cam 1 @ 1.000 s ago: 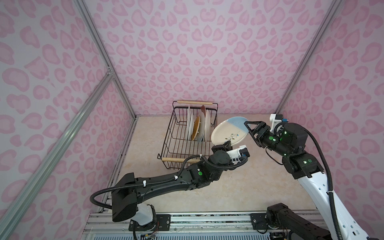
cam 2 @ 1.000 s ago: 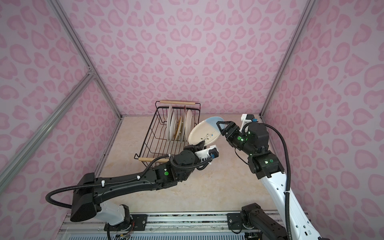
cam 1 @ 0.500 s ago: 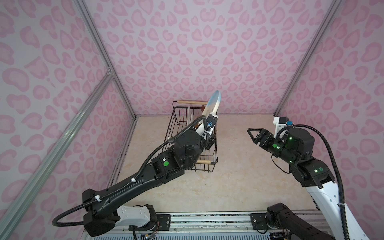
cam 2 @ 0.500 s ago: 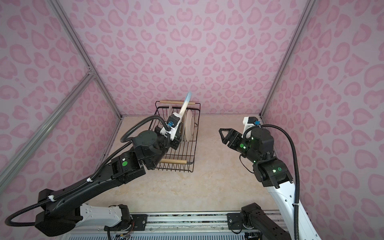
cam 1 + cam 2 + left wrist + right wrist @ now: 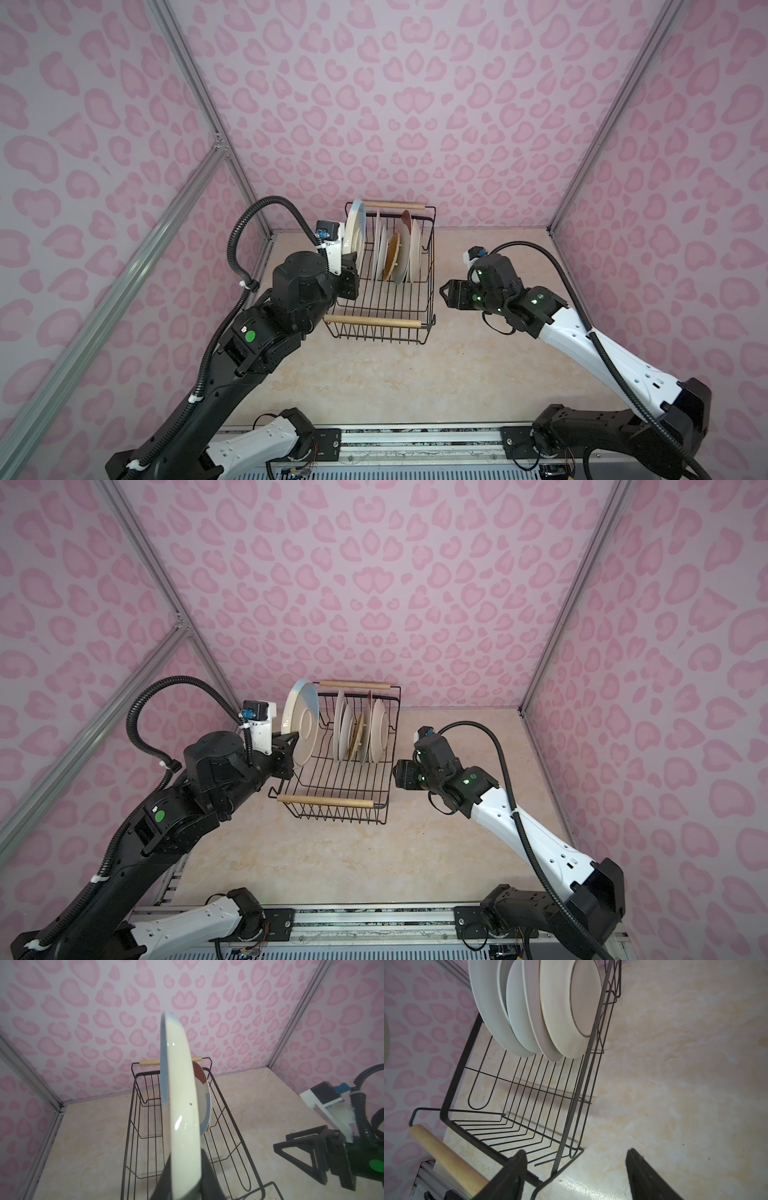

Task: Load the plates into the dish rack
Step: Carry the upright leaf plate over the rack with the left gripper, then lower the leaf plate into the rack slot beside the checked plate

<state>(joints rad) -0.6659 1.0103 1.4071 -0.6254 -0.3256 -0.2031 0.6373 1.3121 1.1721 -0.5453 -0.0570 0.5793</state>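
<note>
The dish rack (image 5: 432, 270) (image 5: 332, 779) is a black wire basket standing near the back wall. Several plates (image 5: 395, 253) (image 5: 361, 733) (image 5: 562, 1012) stand on edge in its far right part. My left gripper (image 5: 348, 266) (image 5: 291, 750) (image 5: 185, 1184) is shut on the lower rim of a cream plate with a blue edge (image 5: 354, 230) (image 5: 301, 725) (image 5: 180, 1084). It holds that plate upright over the rack's left side. Whether the plate touches the wires I cannot tell. My right gripper (image 5: 445, 293) (image 5: 397, 776) (image 5: 576, 1153) is open and empty, low beside the rack's right wall.
Pale wooden handles (image 5: 372, 321) (image 5: 392, 205) cross the rack's near and far ends. The rack's near half (image 5: 519, 1126) holds only bare wires. Pink-patterned walls close in on three sides, and a metal rail (image 5: 415, 436) runs along the front.
My left arm swung the plate from the rack's right side up and across to its left side, turning it upright. My right gripper drew back from the plate and dropped beside the rack.
</note>
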